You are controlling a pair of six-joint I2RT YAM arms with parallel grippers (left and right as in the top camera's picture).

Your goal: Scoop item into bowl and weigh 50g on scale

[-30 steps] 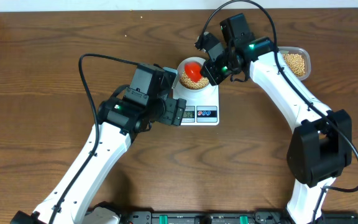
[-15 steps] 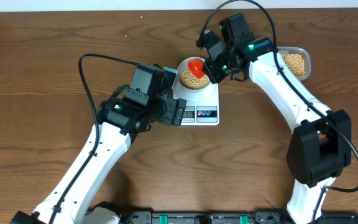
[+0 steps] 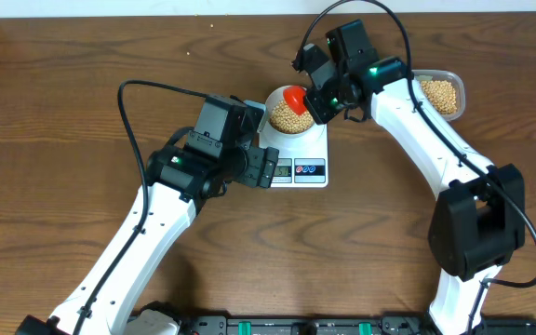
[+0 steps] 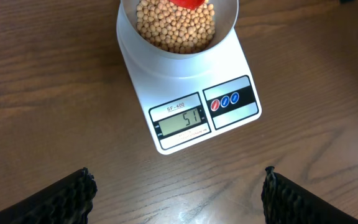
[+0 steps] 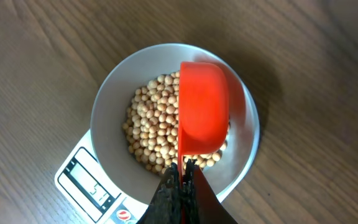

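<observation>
Overhead, the scale (image 3: 302,160) lies on the wooden surface (image 3: 63,93) near the far edge, about midway along it, with its display end turned to the near edge. The bowl (image 5: 110,124) stands on the far half of the scale and holds a heap of beans (image 5: 151,127) that covers its floor. The right claw (image 5: 182,168) is clamped together on the thin handle of a red scoop (image 5: 204,106), which hangs over the right part of the bowl above the beans; its rounded outer side faces the wrist camera, and whether it touches the beans cannot be told. The left claw (image 4: 178,177) hovers at the left edge of the scale with its fingers wide apart and nothing between them. In the left wrist view the display (image 4: 180,119) reads 51, and the red and blue buttons (image 4: 224,101) sit just beside it on a black strip. A clear tub (image 3: 461,93) with more beans stands by the far edge toward the right corner, partly behind the right arm and well apart from the scale.
</observation>
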